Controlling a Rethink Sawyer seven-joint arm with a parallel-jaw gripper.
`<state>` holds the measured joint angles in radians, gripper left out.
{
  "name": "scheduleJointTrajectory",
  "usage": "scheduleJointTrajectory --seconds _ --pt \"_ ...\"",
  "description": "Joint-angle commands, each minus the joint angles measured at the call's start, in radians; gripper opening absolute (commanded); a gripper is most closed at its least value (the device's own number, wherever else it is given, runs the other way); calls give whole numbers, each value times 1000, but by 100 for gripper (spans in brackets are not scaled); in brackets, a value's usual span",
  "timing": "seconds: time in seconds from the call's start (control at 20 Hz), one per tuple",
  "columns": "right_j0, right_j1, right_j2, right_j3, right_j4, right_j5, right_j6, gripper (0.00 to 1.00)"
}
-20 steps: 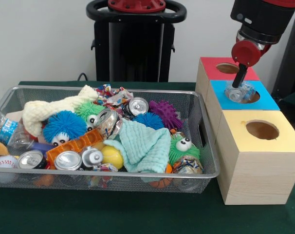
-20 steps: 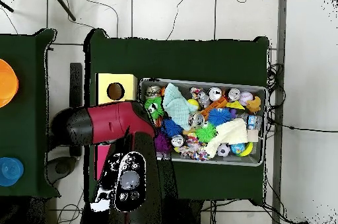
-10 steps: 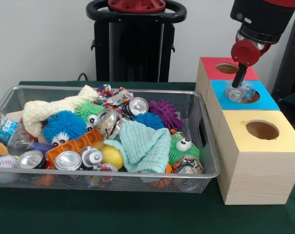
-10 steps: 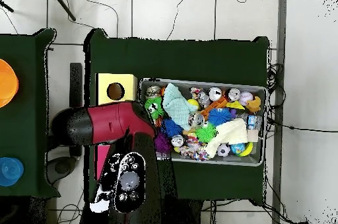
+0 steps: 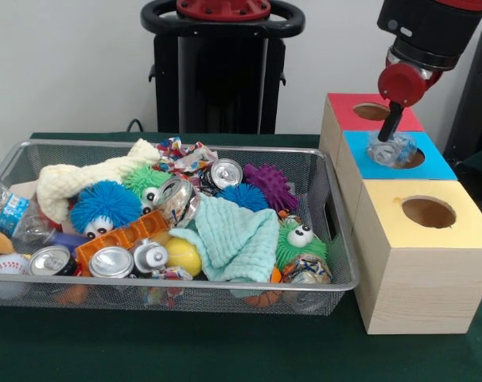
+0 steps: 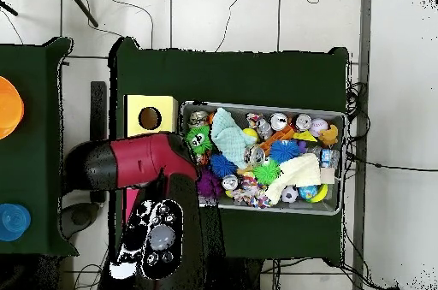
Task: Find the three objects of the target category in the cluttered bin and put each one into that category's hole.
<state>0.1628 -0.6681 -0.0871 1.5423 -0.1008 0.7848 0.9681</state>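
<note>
At the far left of the front view, we see a small see-through plastic bottle with a blue-and-white label (image 5: 13,215) lying against the left wall of the wide silver wire-mesh bin (image 5: 177,295), which rests on the dark green surface (image 5: 225,350). A crumpled printed can (image 5: 306,270) sits low at the bin's right front corner, beside the green fuzzy ball with googly eyes (image 5: 299,239). Between them the bin holds silver-topped aluminium cans (image 5: 111,261), a blue spiky ball (image 5: 104,204), a pale cream knitted cloth (image 5: 90,179) and a mint-green cloth (image 5: 237,239).

Right of the bin stand three pale wooden boxes in a row. Over the middle one, the blue-topped box (image 5: 444,165), the red and black arm's gripper (image 5: 390,137) comes down from the upper right of the frame. A second clear dented bottle (image 5: 392,150) sits at the round hole (image 5: 412,157) of this box, partly sunk in, with a dark finger (image 5: 391,121) touching its top. We cannot tell whether the jaws are closed on it or already parted. In the overhead view the arm hides this spot.

We judge this the dropping-in step for one bottle. Next, the bottle needs to fall clear through the hole; then the arm must lift and travel left to the bin for the other bottle.
</note>
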Motion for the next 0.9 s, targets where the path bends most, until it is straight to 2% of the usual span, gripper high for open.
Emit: scheduleJointTrajectory --seconds 0.05,0.1,0.15,0.9 --pt "-14 75 -28 9 -13 60 262 0" --pt "-14 76 -29 6 -13 67 259 0" --pt "-13 77 -32 5 -12 70 257 100" --pt "-5 87 -44 -2 -4 98 230 100"
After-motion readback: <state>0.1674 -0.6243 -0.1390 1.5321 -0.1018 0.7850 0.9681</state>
